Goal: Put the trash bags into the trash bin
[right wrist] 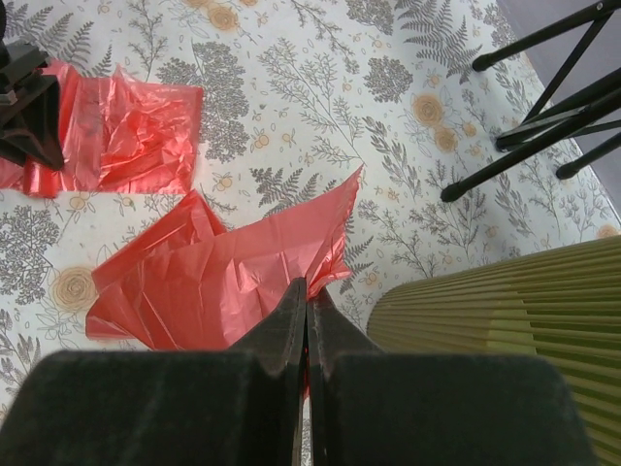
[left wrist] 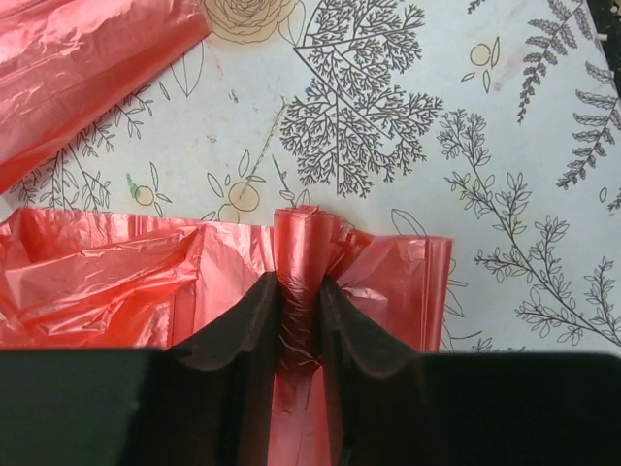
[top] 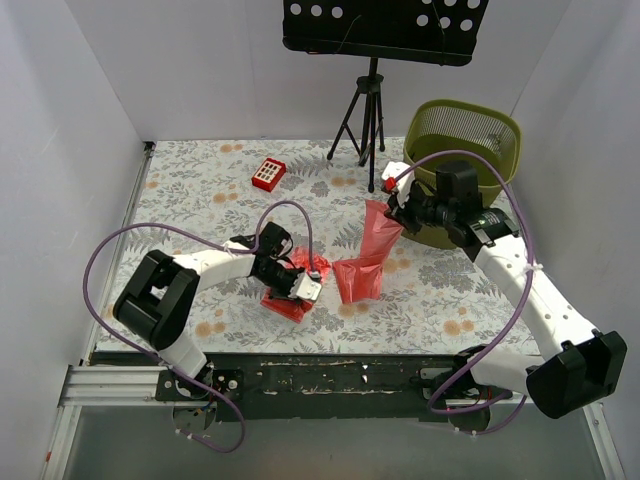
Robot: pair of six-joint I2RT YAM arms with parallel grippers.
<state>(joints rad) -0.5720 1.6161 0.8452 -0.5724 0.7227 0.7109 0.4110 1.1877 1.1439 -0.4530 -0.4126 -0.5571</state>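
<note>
Two trash bags are out on the floral table (top: 190, 200). The lifted bag (top: 358, 272) hangs from the right gripper (top: 398, 208), whose fingers are pressed together on its top corner, just left of the single trash bin (top: 465, 140) at far right. The flat bag (top: 282, 300) lies near left, with a bunched fold clamped in the left gripper (left wrist: 301, 320). One red box (top: 268, 174) sits far left of one tripod stand (top: 368, 120).

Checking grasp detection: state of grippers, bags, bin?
left gripper: shut on left bag, at a bunched fold
left bag: crumpled, on table
right gripper: shut on right bag
right bag: top lifted, lower end on table
trash bin: upright, no bag inside
</note>
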